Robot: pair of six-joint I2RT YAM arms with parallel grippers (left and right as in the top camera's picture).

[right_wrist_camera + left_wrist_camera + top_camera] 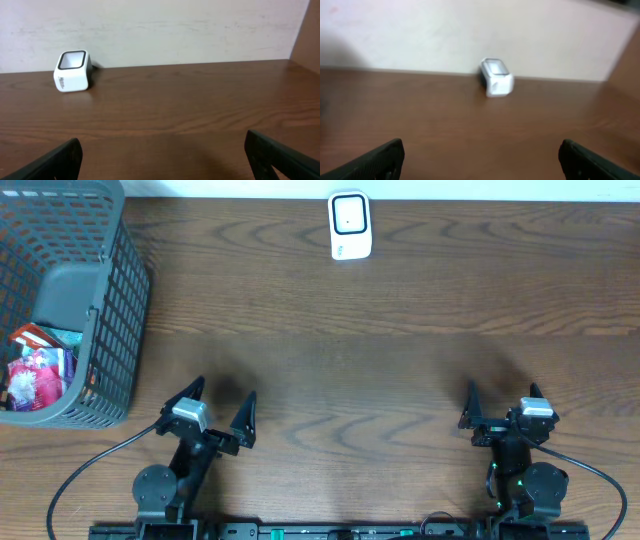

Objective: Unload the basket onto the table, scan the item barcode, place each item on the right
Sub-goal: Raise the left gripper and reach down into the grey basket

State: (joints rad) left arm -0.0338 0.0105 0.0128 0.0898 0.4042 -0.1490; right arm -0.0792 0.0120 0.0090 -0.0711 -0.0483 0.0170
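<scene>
Robot arms poised before a scan: the left gripper and right gripper sit at the near edge of the table. Both have their jaws spread as wide as they go and hold nothing, and each points toward the far side. Only bare wood shows between the fingers in both wrist views. The items to be scanned, red and pink packets, lie in the bottom of a grey basket at the left edge. The basket is just beyond the left gripper, which looks the better placed to reach in. The white scanner stands at the far edge near the middle, against the wall. Its window is tilted upward, seemingly so either arm could present a packet above it. No item appears to have been picked, and the task looks to be at its start.
</scene>
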